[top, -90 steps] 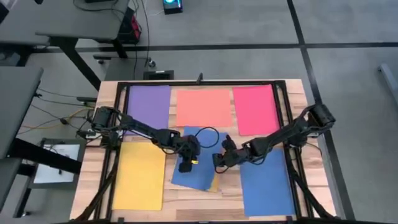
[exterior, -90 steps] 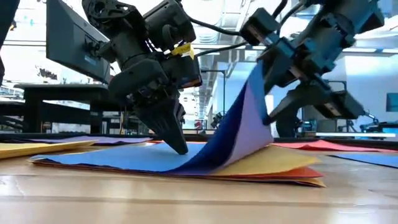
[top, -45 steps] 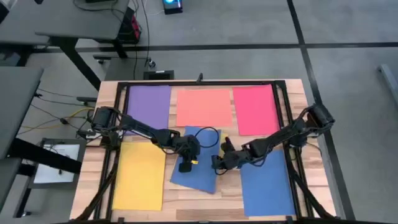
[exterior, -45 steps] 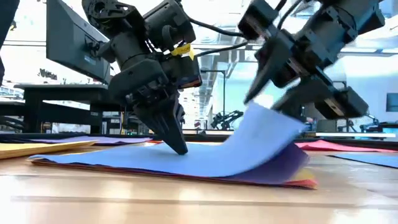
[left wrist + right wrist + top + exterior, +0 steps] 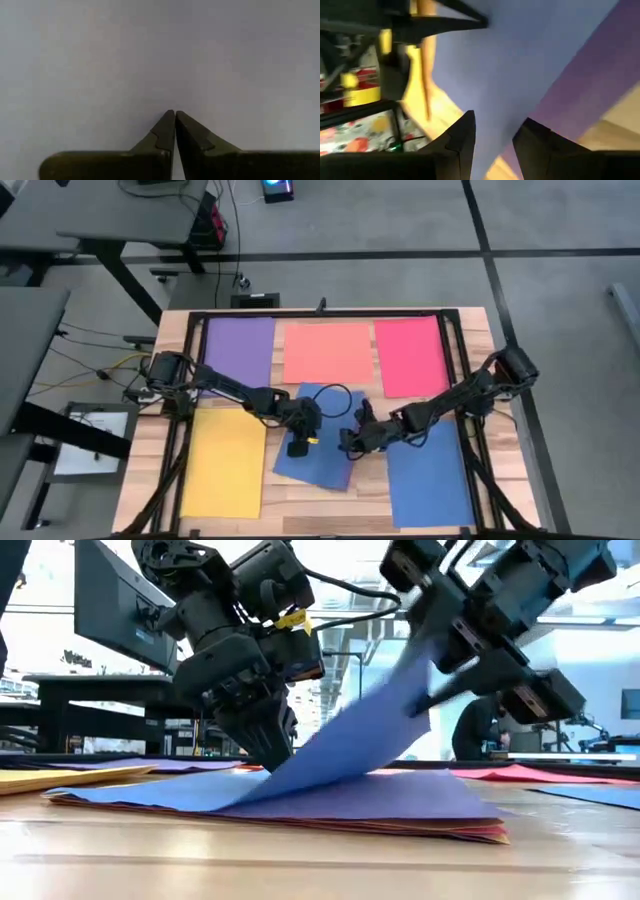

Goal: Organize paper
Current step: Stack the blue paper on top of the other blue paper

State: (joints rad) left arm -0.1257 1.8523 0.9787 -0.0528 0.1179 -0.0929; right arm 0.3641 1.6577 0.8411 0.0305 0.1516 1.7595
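the wooden plank surface (image 5: 470, 320) carries thin, flat rectangular sheets of matte paper laid out inside a black frame: a purple sheet (image 5: 240, 348), a salmon-orange sheet (image 5: 328, 352) and a pink-red sheet (image 5: 410, 356) in a row along the far side, a yellow sheet (image 5: 224, 462) at the near left and a blue sheet (image 5: 430, 476) at the near right. in the middle lies a low stack of paper (image 5: 300, 808), its edges showing blue, purple, yellow and orange layers from the low view.

the left claw (image 5: 272, 753) points down onto the stack, its tapered dark fingers (image 5: 167, 131) pressed together and their tips resting on the smooth pale-blue face of the top sheet, pinning it near the stack's left part.

the right claw (image 5: 425, 665) is above the stack's right side, open at the edge of the top blue sheet (image 5: 340, 745). that sheet is lifted into a smooth slanted curve, rising from the pinned spot by the left claw up to the right claw, while the next sheet below lies flat with a purple tone. in the right wrist view the raised sheet passes between the two dark fingers (image 5: 462, 137), with a purple layer and bare wood beside it.
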